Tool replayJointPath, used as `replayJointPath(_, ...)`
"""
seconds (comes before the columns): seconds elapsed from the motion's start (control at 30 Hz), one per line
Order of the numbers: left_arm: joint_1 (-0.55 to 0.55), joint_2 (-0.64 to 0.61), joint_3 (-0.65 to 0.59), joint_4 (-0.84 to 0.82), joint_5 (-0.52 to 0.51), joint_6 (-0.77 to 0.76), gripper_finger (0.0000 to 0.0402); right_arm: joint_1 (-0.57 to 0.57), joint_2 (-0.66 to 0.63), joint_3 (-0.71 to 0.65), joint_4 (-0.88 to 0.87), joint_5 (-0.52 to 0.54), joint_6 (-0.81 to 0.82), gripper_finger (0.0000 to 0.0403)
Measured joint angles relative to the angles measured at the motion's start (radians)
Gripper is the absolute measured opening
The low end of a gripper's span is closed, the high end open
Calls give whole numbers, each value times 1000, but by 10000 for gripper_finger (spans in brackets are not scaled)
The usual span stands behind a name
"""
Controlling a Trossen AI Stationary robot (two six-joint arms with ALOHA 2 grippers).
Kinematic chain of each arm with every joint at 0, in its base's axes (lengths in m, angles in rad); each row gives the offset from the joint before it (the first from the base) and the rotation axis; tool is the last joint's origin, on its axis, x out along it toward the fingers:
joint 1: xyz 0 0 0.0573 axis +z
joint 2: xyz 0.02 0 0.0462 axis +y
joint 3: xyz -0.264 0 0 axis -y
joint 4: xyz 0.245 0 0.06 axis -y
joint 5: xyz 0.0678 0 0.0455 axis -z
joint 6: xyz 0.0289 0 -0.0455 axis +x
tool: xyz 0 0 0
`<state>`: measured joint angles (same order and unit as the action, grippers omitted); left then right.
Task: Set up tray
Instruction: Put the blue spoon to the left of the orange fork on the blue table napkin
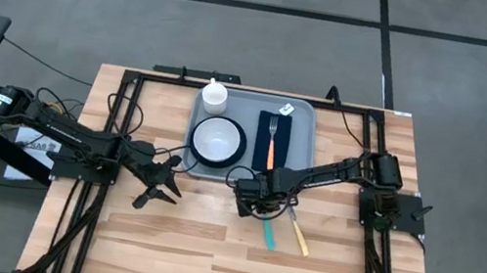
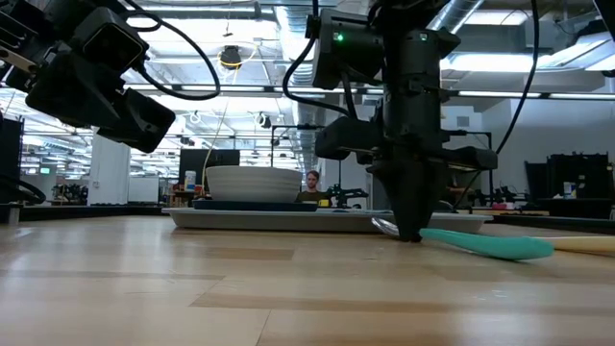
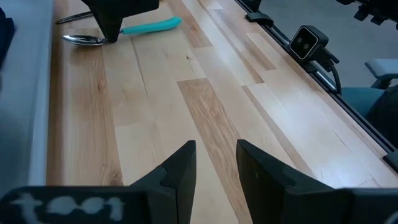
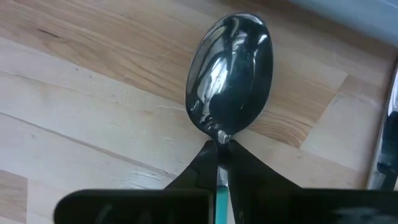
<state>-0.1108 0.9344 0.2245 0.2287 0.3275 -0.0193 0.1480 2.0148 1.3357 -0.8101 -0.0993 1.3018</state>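
Note:
The light blue-grey tray [image 1: 308,118] lies at the table's far middle. It carries a white bowl [image 1: 216,139] on a dark navy plate, a white cup [image 1: 215,95] and a navy napkin [image 1: 283,148] with an orange-handled fork [image 1: 272,136]. My right gripper [image 1: 253,201] stands just in front of the tray's near edge, shut on a teal-handled spoon [image 4: 230,74]. My left gripper [image 1: 162,180] hovers open over bare wood to the tray's near left, touching nothing. My right gripper pinches the spoon's thin metal neck [image 4: 221,138] between its two fingertips, just behind the bowl. The fingers [image 2: 408,216] come from above, pointing down, across the spoon. The teal handle [image 2: 495,245] trails back low along the table; whether the spoon is lifted clear I cannot tell.
A cream-handled utensil [image 1: 299,235] lies on the wood beside the spoon's teal handle [image 1: 269,233]. Black frame rails run along the table's left, right and far sides. Bare wood stretches across the near half of the table [image 1: 203,259].

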Motion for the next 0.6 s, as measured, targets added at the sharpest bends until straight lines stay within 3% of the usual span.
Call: replayJointPath(0.6,0,0,0,-4,-1,0,103,0,3,66,-51,-10,-27,2)
